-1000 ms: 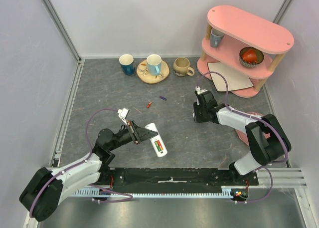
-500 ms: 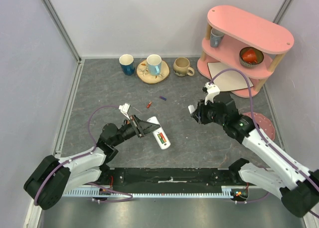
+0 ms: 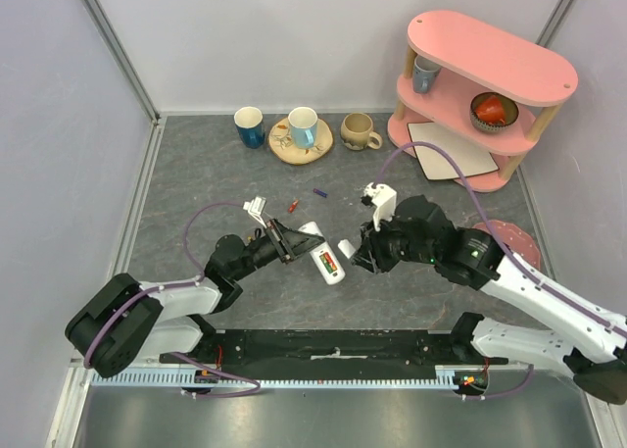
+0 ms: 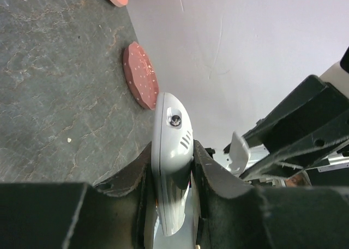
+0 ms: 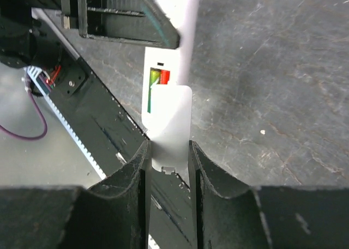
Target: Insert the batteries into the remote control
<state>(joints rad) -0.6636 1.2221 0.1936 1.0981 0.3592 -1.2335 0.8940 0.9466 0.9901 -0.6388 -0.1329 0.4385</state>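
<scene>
The remote (image 3: 323, 255) is held in the air above the middle of the table (image 3: 196, 174), between the two arms, its back turned up and its bay open; the left gripper (image 4: 173, 156) is clamped on its broad faces at one end, probably to keep it steady and leave the bay clear for the other arm. The far end hangs clear of the table.

Inside the bay lie batteries (image 5: 160, 76), green and red showing side by side; so the loading itself looks done, and what is left seems to be closing up.

The right gripper (image 5: 169, 151) is closed on a thin white lid (image 5: 170, 115), pinched by its edges with the flat face toward the remote; it hangs just beside the bay's open end, not yet seated. Held like that, the lid can probably be laid over the bay and slid home; the risk is a skewed entry, which would jam against the rim or push the remote out of the left grip.

A red-orange battery (image 3: 292, 206) and a purple battery (image 3: 319, 192) lie loose on the table beyond the remote, apart from both arms; they look like spares.
</scene>
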